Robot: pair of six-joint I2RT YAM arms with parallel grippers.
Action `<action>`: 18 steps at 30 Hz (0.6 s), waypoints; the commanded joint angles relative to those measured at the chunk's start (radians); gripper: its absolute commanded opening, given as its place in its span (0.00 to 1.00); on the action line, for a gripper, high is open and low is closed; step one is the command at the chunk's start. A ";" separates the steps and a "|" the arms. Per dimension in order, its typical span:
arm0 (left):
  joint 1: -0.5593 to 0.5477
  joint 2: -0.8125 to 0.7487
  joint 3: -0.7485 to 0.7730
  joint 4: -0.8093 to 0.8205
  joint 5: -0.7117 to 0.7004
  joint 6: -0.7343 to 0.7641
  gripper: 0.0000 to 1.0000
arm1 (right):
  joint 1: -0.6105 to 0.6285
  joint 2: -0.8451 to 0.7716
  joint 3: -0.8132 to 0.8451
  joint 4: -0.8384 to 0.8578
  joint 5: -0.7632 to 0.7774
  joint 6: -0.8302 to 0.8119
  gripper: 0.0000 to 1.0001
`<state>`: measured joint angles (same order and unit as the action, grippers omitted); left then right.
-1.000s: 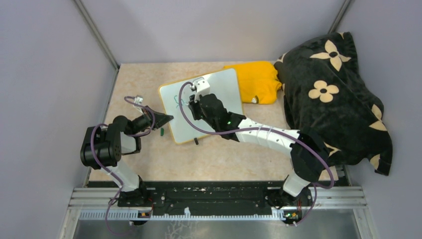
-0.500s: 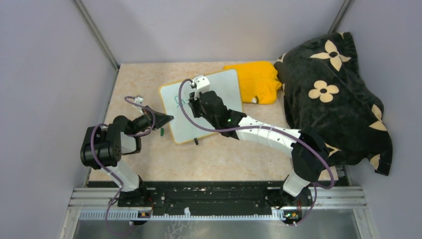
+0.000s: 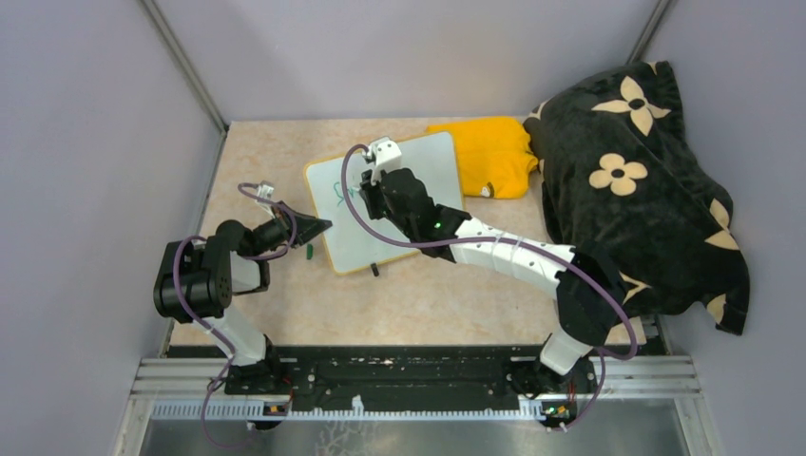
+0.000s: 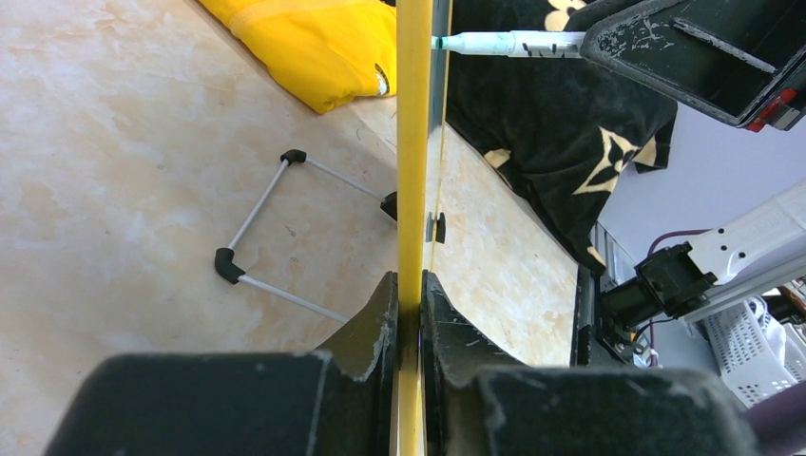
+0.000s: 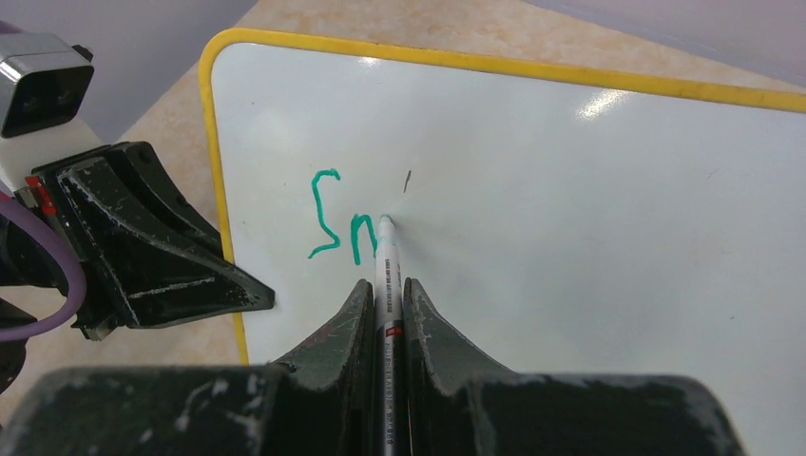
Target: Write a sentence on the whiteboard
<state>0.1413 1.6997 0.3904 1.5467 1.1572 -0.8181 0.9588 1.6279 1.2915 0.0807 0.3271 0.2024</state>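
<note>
Glossy and stiff, the whiteboard [image 3: 430, 171] looks light and slick. It sits mid-surface, left of the yellow cloth [image 3: 494, 157], seemingly propped on a thin wire stand [image 4: 257, 237], so pen pressure could slide or rock it. Your best hold is the yellow rim, not the shiny face. The left tool [image 4: 409, 313] is already clenched on that rim at the board's left edge, steadying it. The right tool [image 5: 385, 304] is clamped on the marker [image 5: 388, 275], a thin smooth barrel that can slip lengthwise if you press hard, so keep the touch light. Its tip rests on the board just right of the green letters. The sentence [image 5: 342, 218] so far reads only "Sn", near the far-left corner.

Compared with a second ago, the right wrist has crept slightly farther across the board. The board itself and the left arm have not moved.
</note>
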 commanded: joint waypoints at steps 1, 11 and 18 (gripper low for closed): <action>-0.005 -0.012 0.018 0.124 0.004 0.006 0.00 | -0.026 -0.001 0.032 0.011 0.033 -0.002 0.00; -0.005 -0.012 0.018 0.120 0.006 0.008 0.00 | -0.032 -0.024 -0.023 0.017 0.037 0.011 0.00; -0.005 -0.011 0.018 0.121 0.006 0.010 0.00 | -0.032 -0.043 -0.058 0.029 0.027 0.015 0.00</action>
<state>0.1413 1.6997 0.3904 1.5459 1.1530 -0.8192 0.9504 1.6203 1.2633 0.1020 0.3275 0.2134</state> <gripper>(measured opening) 0.134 0.118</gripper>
